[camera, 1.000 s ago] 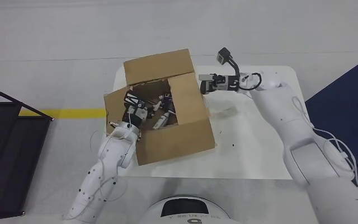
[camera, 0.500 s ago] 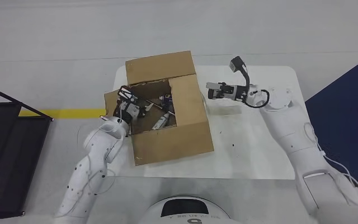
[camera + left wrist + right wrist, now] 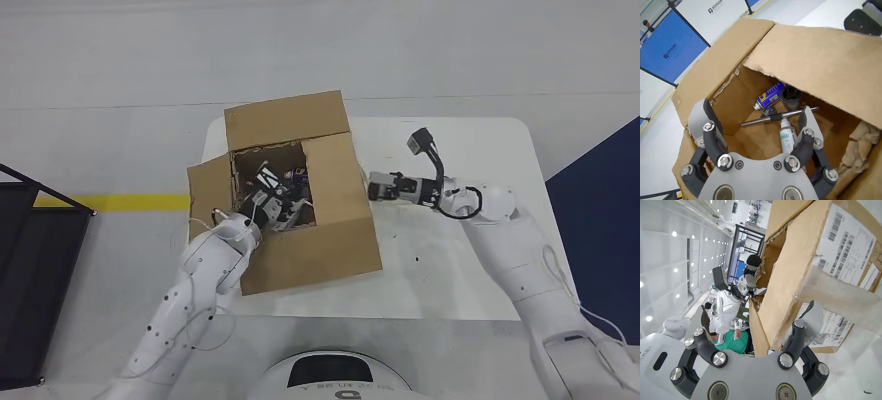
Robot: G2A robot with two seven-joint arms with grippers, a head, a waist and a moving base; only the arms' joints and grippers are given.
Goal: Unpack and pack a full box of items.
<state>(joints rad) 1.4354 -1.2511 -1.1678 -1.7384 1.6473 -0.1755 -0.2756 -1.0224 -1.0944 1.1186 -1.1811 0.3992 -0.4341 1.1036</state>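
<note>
Grey and spread wide, my left gripper (image 3: 755, 111) hangs just inside the open top of the cardboard box (image 3: 810, 56), nothing between its fingers. Closest to it is a white bottle (image 3: 786, 136), low on the box floor and right beside one finger rather than centred in the gap. Its long axis runs away from the wrist, cap end farthest, so I judge the spread already crosses its width and a sideways shift is what the grasp needs.

Just past the cap, a metal rod (image 3: 761, 121) lies crosswise, roughly in line with the two fingertips; taking that would call for a turn of the wrist. Beyond the rod sit a blue spray can (image 3: 768, 96) and a black cylinder (image 3: 791, 96), tucked under the overhanging flap. Crumpled paper padding (image 3: 861, 144) fills the corner to one side.

My right gripper (image 3: 757, 311) is outside the box, also spread, with the edge of the side flap running between its fingers; I cannot tell if it touches. The left arm is clearly the nearer one to everything inside.
</note>
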